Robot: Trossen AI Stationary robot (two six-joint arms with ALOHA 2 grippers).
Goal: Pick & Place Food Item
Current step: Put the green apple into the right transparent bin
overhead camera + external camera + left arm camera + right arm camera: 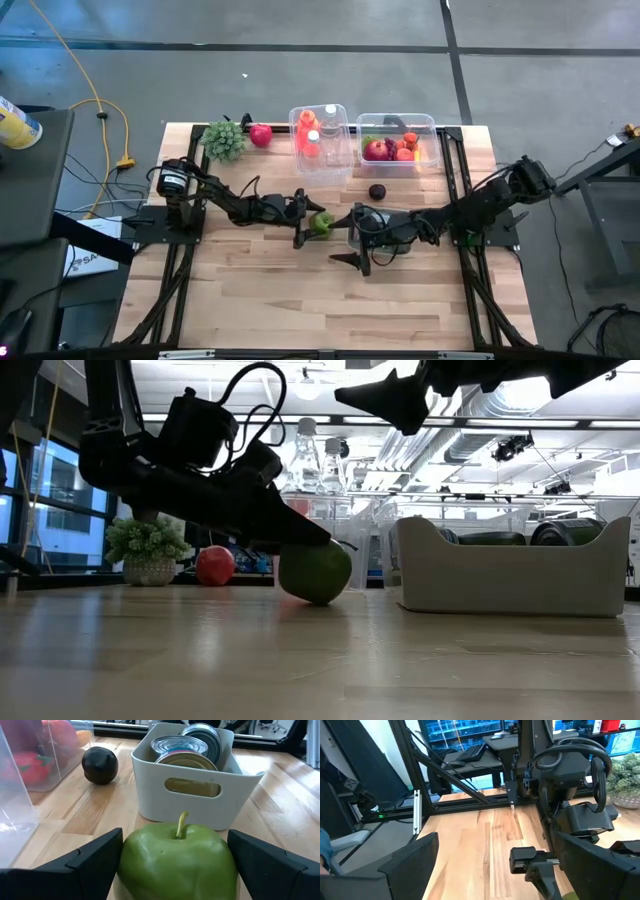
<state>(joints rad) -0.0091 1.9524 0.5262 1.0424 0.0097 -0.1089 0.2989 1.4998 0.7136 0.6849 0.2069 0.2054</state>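
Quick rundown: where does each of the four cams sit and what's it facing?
High: overhead, straight down; both arms, green apple.
Low: table height, level across; left gripper over apple, white bin.
Left wrist: past its open fingers at apple, bin.
Right wrist: past its open fingers toward the left arm.
Shared: the apple, in high, low and left wrist.

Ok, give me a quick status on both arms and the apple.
Left end effector open, fingers either side of the green apple on the table. Right end effector open, empty, raised nearby. White bin of cans sits just beyond the apple.
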